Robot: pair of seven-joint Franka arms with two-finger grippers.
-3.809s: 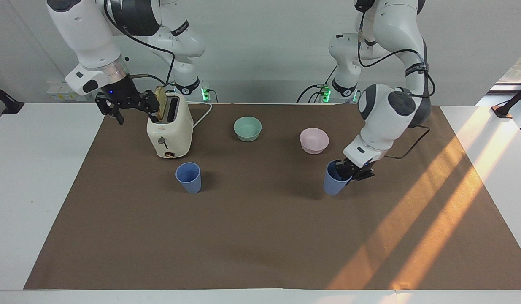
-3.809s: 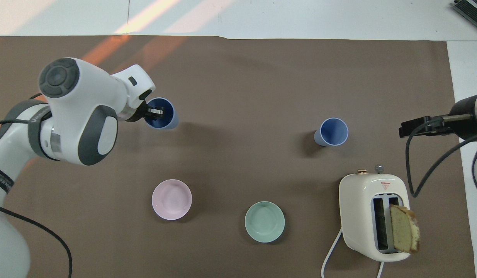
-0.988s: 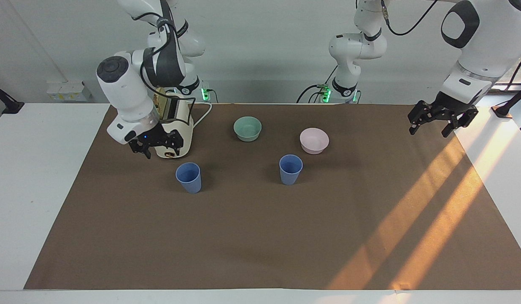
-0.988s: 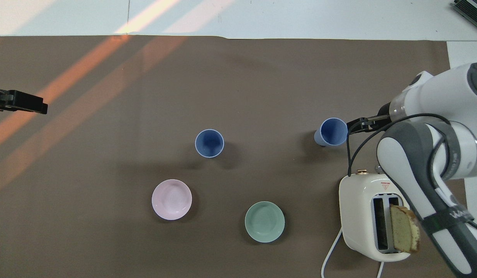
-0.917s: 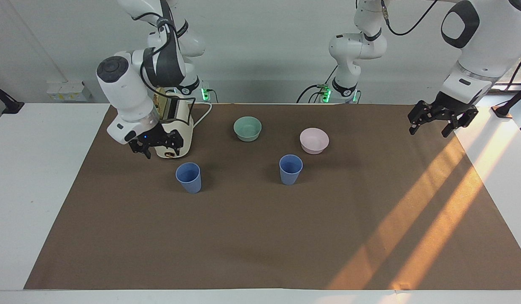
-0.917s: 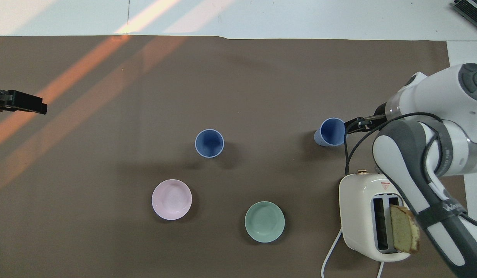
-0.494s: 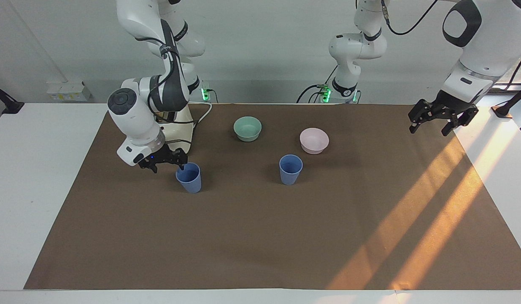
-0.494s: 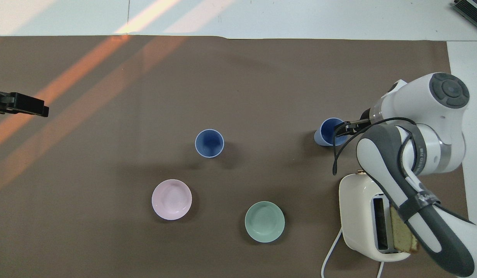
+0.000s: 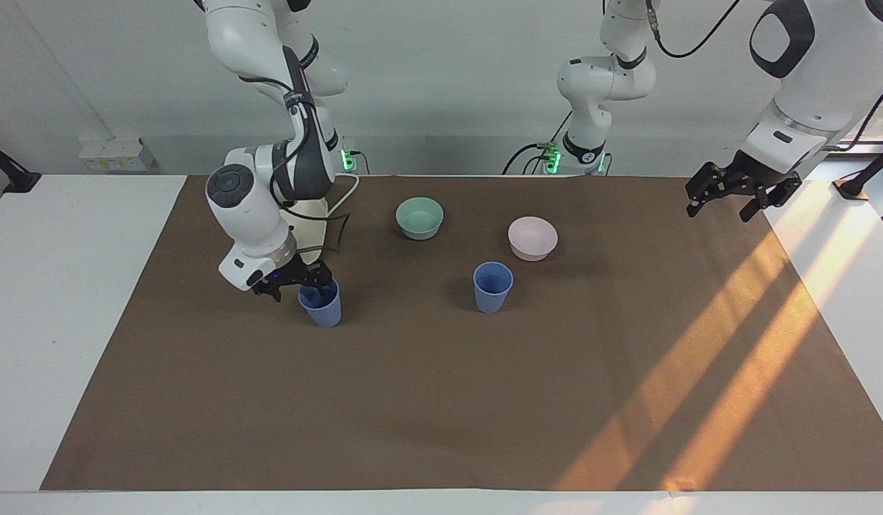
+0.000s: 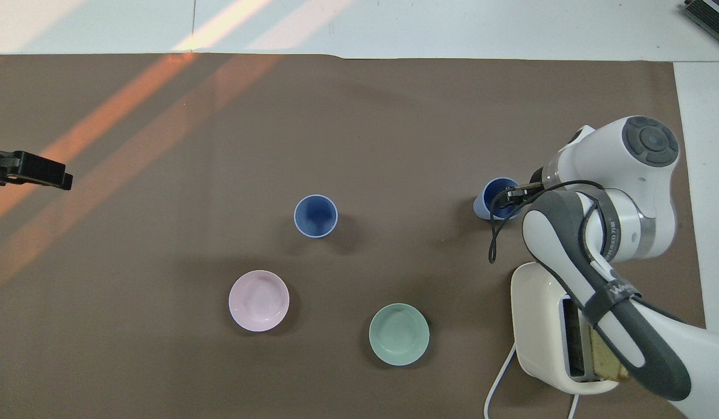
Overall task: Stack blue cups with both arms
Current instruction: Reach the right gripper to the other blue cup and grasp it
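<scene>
Now, facing view, mid-frame: two blue cups upright on mat, well apart. Free cup [image 9: 492, 286] at centre. Second cup [image 9: 322, 307] toward right arm's end. Right gripper [image 9: 298, 282] at its rim, jaws apart, one finger seemingly inside. Higher in frame: pink bowl [image 9: 533, 238], green bowl [image 9: 420, 217]. Left gripper [image 9: 724, 190] waits, upper corner, jaws apart. Risk: off-centre squeeze on rim tips light cup, or it slips on lift.

Two matte blue cups, both upright and open-mouthed, well apart on the brown mat. One [image 9: 492, 287] sitting mid-table just beside the pink bowl [image 9: 533, 238]. Other one [image 9: 321, 303] toward the right arm's end.
</scene>
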